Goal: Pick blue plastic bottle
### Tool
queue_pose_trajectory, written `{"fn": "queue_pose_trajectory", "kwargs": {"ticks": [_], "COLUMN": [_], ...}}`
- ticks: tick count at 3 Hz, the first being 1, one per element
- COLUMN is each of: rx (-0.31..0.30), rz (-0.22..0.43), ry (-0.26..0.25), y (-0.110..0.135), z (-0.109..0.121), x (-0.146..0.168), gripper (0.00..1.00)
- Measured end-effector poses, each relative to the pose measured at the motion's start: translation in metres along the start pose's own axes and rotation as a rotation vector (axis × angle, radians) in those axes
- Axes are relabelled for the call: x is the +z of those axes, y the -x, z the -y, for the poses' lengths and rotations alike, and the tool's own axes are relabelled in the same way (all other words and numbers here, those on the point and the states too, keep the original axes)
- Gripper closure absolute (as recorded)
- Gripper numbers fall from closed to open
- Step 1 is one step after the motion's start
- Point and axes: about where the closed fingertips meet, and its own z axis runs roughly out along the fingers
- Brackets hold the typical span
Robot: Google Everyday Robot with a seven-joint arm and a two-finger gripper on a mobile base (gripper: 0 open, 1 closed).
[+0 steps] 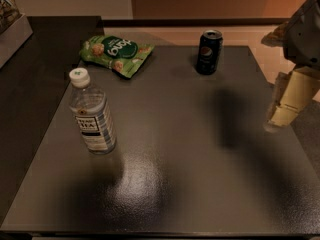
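Note:
The blue plastic bottle (91, 115) stands upright on the left part of the dark table (180, 154). It is clear with a white screw cap and a blue-and-white striped label. My gripper (282, 111) hangs at the right edge of the view, above the table's right side, far from the bottle. Part of the arm is cut off by the frame edge.
A dark blue soda can (208, 52) stands at the far middle of the table. A green snack bag (116, 53) lies at the far left, behind the bottle. A light-coloured box sits at the upper left.

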Motion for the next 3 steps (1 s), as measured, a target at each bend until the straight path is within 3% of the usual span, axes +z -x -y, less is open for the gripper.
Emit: {"fn": "queue_pose_trajectory", "kwargs": {"ticks": [3], "rx": [-0.15], "rz": [0.248], "ry": [0.078], "y": [0.107], "z": [-0.024], "x": [0.045], "gripper": [0.0]}}
